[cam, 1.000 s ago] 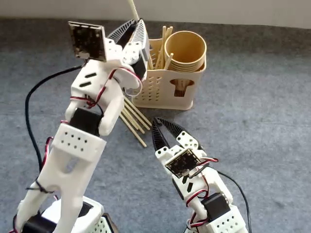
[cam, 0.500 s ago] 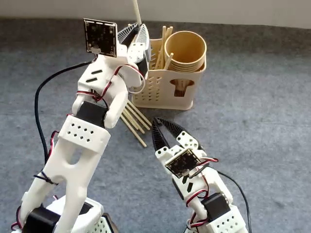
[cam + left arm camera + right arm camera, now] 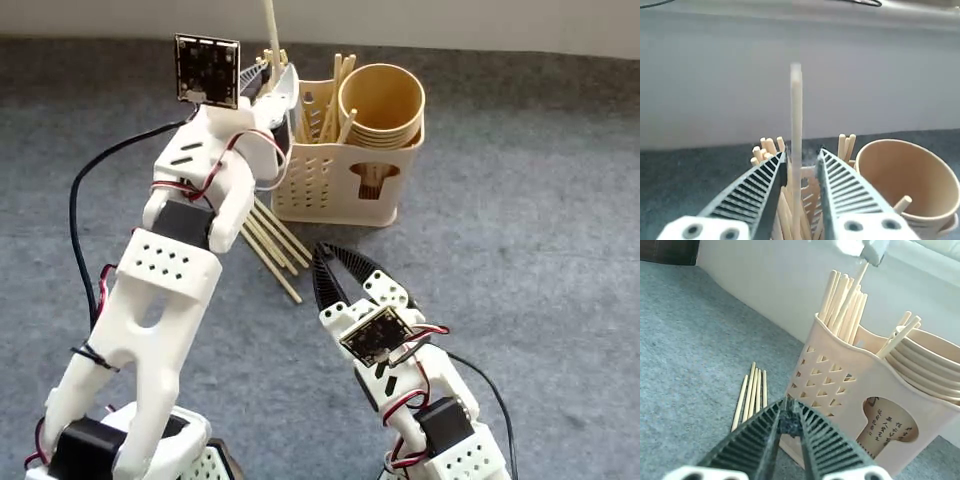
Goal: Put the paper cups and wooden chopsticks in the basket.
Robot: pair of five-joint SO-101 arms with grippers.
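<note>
1. One chopstick (image 3: 796, 125) stands between the opening jaws of the left gripper (image 3: 801, 155), which hangs high over the chopstick end of the basket (image 3: 345, 190). The stick points almost straight up. From the right wrist view its lower end looks to be in among the standing chopsticks (image 3: 840, 295), though I cannot see how deep.
2. The grip should open only once the stick's foot is well below the rim. Let go from too high and I would expect it to tip over the wall or bounce back out.
3. The descent wants to be straight down. The compartment is crowded, and a slanted stick would likely jam across the others instead of sliding between them.
4. Go gently. The basket looks light and stands free on the table (image 3: 520, 260), so a hard push on the bundle could shove or tilt it.
5. Stay on this side of the basket. The paper cups (image 3: 382, 100) sit stacked in the other end, with one stick leaning on their rim, and a sideways drift would send this one in there too.
6. On release, the jaws should part only a little and the gripper should rise straight, so the ribbed fingers do not drag neighbouring sticks up.
7. Several loose chopsticks (image 3: 270, 245) lie on the table just beside the basket, partly under the left arm, and they come next.
8. The right gripper (image 3: 322, 255) rests low in front of the basket with its jaws together and nothing between them, apart from the working arm.
</note>
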